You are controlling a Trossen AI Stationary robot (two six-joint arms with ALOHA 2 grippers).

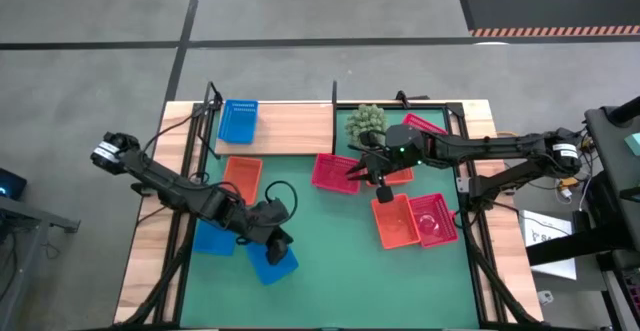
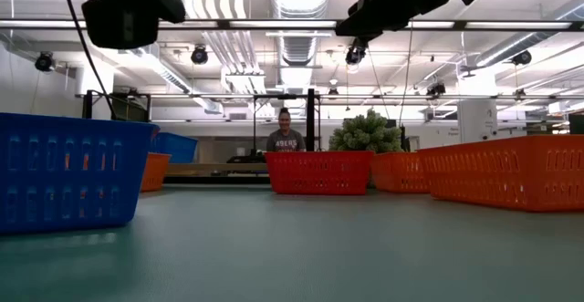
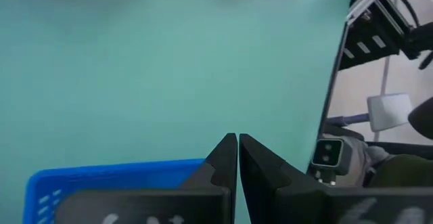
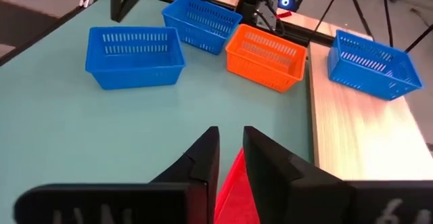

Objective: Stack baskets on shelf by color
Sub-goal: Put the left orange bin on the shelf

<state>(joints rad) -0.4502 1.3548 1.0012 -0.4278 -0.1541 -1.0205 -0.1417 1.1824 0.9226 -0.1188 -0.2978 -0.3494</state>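
Note:
My right gripper (image 1: 357, 171) is slightly open above a red basket (image 1: 336, 172) near the mat's middle, beside the spiky green plant (image 1: 366, 121). My left gripper (image 3: 237, 144) is shut and hovers over the rim of a blue basket (image 3: 115, 178) at the mat's near left; in the low view this basket (image 2: 73, 170) stands on the mat. The wooden shelf (image 1: 290, 131) lies at the far left with one blue basket (image 1: 238, 121) on it. An orange basket (image 1: 242, 178) and another blue basket (image 1: 213, 237) stand on the mat. My right gripper hovers well above the red basket's right side with nothing between the two fingers, coming from above at a slant. In the low view the red basket (image 2: 319, 171) looks level, with its bottom at the mat.
Right of the red basket stand an orange basket (image 1: 396, 221), a pink basket (image 1: 433, 218), another orange one (image 1: 400, 177) under my right arm and a red one (image 1: 425, 126) by the plant. Bare mat lies in the near middle. A person (image 2: 286, 136) is behind the table.

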